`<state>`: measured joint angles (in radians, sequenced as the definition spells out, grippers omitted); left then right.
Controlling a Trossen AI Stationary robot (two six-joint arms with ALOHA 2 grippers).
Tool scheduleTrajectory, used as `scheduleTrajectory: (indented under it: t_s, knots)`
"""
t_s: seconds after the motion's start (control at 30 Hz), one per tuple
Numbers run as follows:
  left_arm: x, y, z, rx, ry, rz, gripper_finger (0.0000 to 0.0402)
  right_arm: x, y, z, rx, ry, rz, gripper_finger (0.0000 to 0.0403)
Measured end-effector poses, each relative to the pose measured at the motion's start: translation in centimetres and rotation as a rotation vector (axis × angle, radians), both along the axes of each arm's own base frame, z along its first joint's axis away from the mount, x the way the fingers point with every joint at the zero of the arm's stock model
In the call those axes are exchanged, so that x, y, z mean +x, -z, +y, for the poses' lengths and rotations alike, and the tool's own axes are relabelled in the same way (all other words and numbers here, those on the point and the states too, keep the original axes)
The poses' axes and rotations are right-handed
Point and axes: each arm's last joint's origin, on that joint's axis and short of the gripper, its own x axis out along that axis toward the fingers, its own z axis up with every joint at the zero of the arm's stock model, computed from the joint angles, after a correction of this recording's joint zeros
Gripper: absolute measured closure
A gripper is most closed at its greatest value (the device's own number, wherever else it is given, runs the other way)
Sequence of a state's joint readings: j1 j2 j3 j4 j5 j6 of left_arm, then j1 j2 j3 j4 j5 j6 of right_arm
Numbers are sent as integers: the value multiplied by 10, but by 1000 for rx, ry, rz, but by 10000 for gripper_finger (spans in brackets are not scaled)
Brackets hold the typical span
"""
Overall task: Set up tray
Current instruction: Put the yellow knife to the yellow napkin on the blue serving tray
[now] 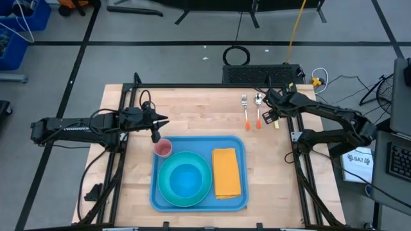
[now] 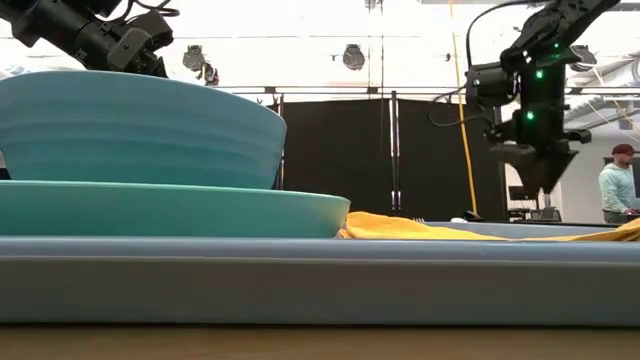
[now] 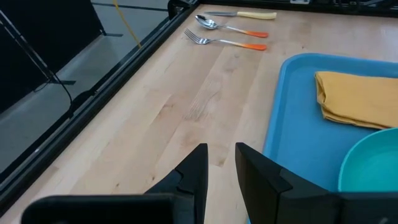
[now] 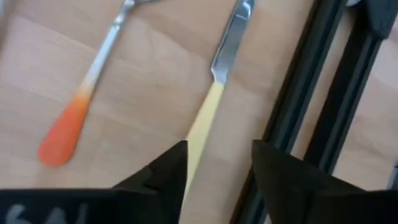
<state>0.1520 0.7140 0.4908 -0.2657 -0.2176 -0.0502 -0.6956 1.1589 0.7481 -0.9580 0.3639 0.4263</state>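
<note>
The blue tray (image 1: pixel 199 204) lay flat on the wooden table (image 1: pixel 192 112), near the front edge. On it sat a teal bowl (image 1: pixel 185 178) on a teal plate (image 2: pixel 170 208), a yellow napkin (image 1: pixel 227 172) at 3 o'clock from the bowl, and a small pink cup (image 1: pixel 163 149) at 11 o'clock. The left gripper (image 1: pixel 155 136) hung high over the table behind the cup, its fingers a little apart and holding nothing. The right gripper (image 4: pixel 214 168) hovered over a yellow-handled knife (image 4: pixel 205 118), fingers apart. A fork (image 1: pixel 244 110) and spoon (image 1: pixel 258 109) lay beside it.
</note>
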Motion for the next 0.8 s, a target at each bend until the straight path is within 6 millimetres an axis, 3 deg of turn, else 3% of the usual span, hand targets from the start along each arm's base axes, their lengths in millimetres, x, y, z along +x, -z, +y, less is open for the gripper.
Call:
scheduleTrajectory:
  t_s: [0.13,0.8]
  knots:
    - [0,0,0,-1,0,0,314,-6,13,0,-21,48,19,212]
    - [0,0,0,-3,-2,-2,314,-19,62,4,30,126,-165,222]
